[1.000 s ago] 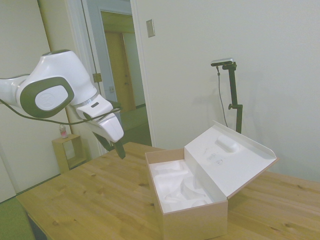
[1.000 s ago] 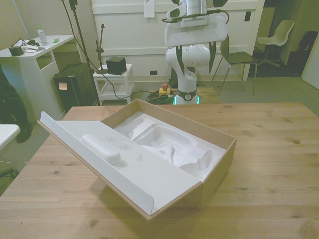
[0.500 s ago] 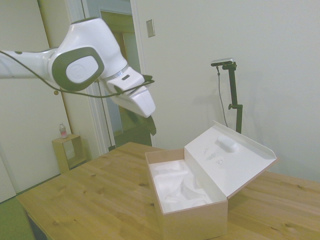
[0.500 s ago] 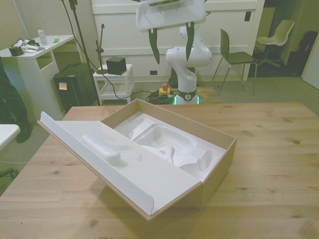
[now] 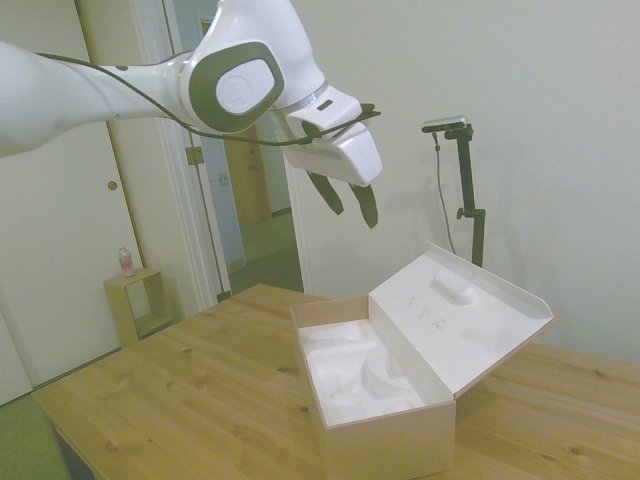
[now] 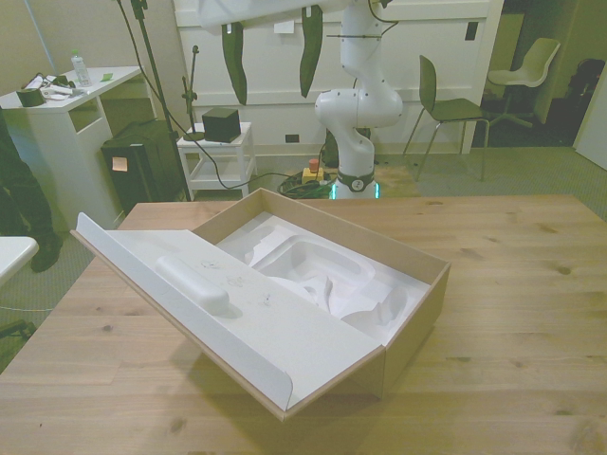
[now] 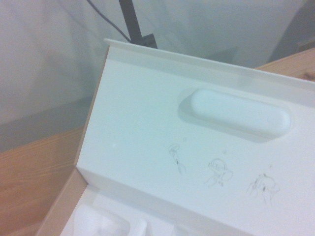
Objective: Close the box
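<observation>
A: Showing the approach: we see the hand (image 5: 348, 202) high in the air with its two dark fingers (image 6: 233, 64) spread apart and nothing between them. The box (image 5: 384, 436) stands on the worktop (image 5: 180, 400) well below the hand and slightly ahead of it, touching nothing of ours.

B: Where is the lid (image 5: 462, 318)?

A: It leans back from the hinge on the side of the box away from the arm, tilted up and outward, white lining facing the hand. The wrist view looks straight onto that lining, with its raised oval pad (image 7: 235, 112) and a few pencil-like scribbles.

B: So how do we judge the step should go?

A: We would carry the hand over and beyond the lid, so the fingers come down behind its free outer edge (image 5: 490, 274), on the tan outer face, which no view shows. Pushing from the lined side would only fold it further open.

B: And then?

A: We would sweep back toward the arm along an arc about the hinge, not a straight line, letting the lid pivot over the moulded tray (image 6: 322, 275). The box looks light, so a low, hard shove may slide it across the worktop; a gentle push near the free edge should turn it best. We cannot tell how stiff the hinge is.
</observation>
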Controlling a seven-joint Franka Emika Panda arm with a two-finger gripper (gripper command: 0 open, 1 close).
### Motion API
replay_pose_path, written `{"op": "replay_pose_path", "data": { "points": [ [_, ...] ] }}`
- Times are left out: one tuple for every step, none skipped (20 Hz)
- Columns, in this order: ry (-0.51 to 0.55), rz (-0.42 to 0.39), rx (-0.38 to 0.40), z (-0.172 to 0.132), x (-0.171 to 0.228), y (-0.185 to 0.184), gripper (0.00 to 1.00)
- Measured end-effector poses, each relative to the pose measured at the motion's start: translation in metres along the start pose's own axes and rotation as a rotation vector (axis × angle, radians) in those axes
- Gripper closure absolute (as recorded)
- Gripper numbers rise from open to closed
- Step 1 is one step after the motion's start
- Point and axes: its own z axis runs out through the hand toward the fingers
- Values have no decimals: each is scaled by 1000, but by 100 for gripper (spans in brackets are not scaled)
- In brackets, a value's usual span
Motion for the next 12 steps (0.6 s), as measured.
{"op": "replay_pose_path", "data": {
  "points": [
    [3, 7, -2, 2, 4, -4, 0],
    [6, 14, -4, 4, 7, -9, 0],
    [10, 20, -3, 4, 10, -14, 0],
    [14, 25, -2, 4, 12, -18, 0],
    [18, 30, -1, 4, 15, -22, 0],
    [21, 36, 0, 6, 16, -24, 0],
    [25, 40, 0, 8, 18, -23, 0],
    [33, 50, 2, 10, 25, -20, 0],
    [42, 67, 9, 11, 41, -14, 0],
    [56, 76, 17, 10, 59, -10, 0],
    [73, 88, 21, 13, 77, -6, 0],
    [89, 98, 23, 17, 94, -2, 0]
  ]
}}
